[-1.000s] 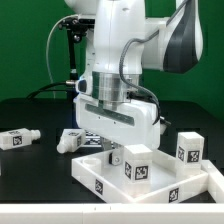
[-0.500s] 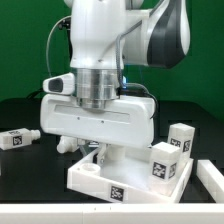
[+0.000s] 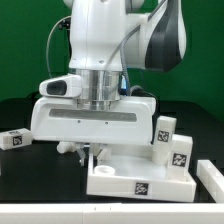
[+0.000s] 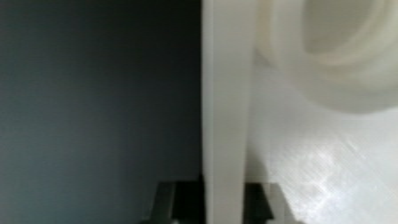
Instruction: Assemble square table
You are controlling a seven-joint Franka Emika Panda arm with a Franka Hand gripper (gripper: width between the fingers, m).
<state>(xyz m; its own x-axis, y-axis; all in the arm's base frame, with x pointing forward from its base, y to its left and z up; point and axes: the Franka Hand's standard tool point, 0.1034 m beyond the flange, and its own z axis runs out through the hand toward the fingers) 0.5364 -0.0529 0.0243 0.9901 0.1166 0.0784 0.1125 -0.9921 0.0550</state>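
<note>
The white square table panel (image 3: 140, 182) lies low in the middle of the exterior view, its raised rim toward me. Two chunky white tagged legs (image 3: 165, 130) (image 3: 179, 156) stand upright on its right side. My gripper (image 3: 92, 156) reaches down at the panel's left rim, under the broad white hand. In the wrist view the rim wall (image 4: 228, 120) runs straight between my two dark fingertips, and the gripper (image 4: 222, 202) is shut on it. A loose leg (image 3: 12, 140) lies at the far left. Another white part (image 3: 68, 148) lies partly hidden behind the hand.
A white object (image 3: 212, 175) shows at the right edge of the exterior view. The black table top (image 3: 30, 175) is bounded by a white strip along the front. The arm's body fills the upper middle and hides what is behind it.
The hand has turned and the panel has swung with it toward the exterior view's right. The nearer standing leg has moved right and the farther one left, and the panel's front rim now faces the camera.
</note>
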